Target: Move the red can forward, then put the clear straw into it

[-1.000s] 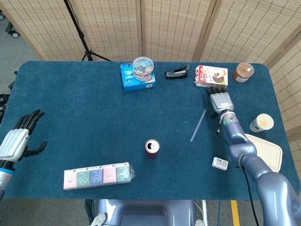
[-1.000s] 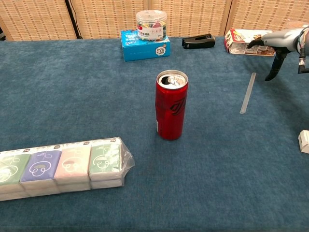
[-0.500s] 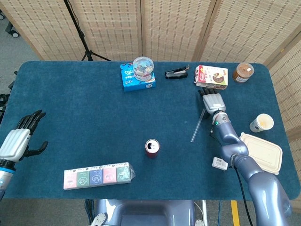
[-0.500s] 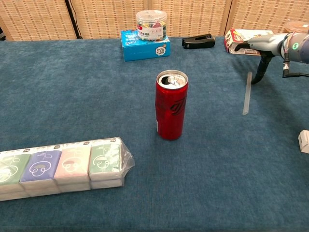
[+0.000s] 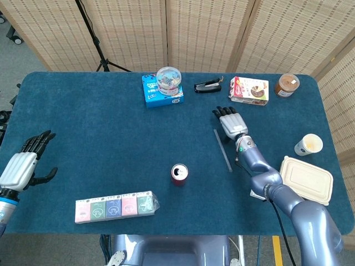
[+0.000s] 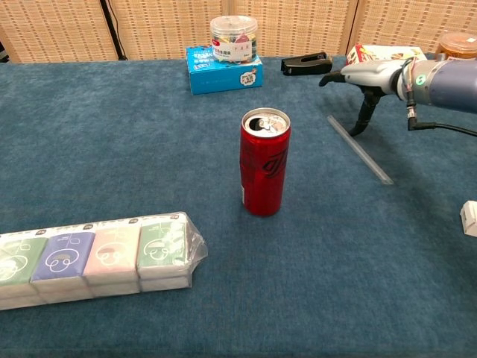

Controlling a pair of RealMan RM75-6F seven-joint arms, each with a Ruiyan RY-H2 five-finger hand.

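Observation:
The red can (image 5: 179, 174) (image 6: 264, 171) stands upright and opened near the table's middle front. The clear straw (image 5: 223, 151) (image 6: 360, 149) lies flat on the blue cloth to the can's right, its far end slanting left. My right hand (image 5: 230, 123) (image 6: 365, 78) hovers over the straw's far end, fingers stretched out and holding nothing. Its thumb points down to the cloth right beside the straw. My left hand (image 5: 25, 163) is open at the table's left edge, far from the can, and appears only in the head view.
A row of tissue packs (image 5: 115, 206) (image 6: 89, 257) lies front left. At the back are a blue box with a clear jar (image 5: 162, 90), a black stapler (image 5: 208, 86) and a snack box (image 5: 249, 90). A paper cup (image 5: 308, 144) and a lidded food container (image 5: 307, 180) sit right.
My right hand has swept left toward the table's middle. The straw has swung with it, its far end now pointing left instead of right. The can and left hand have stayed put.

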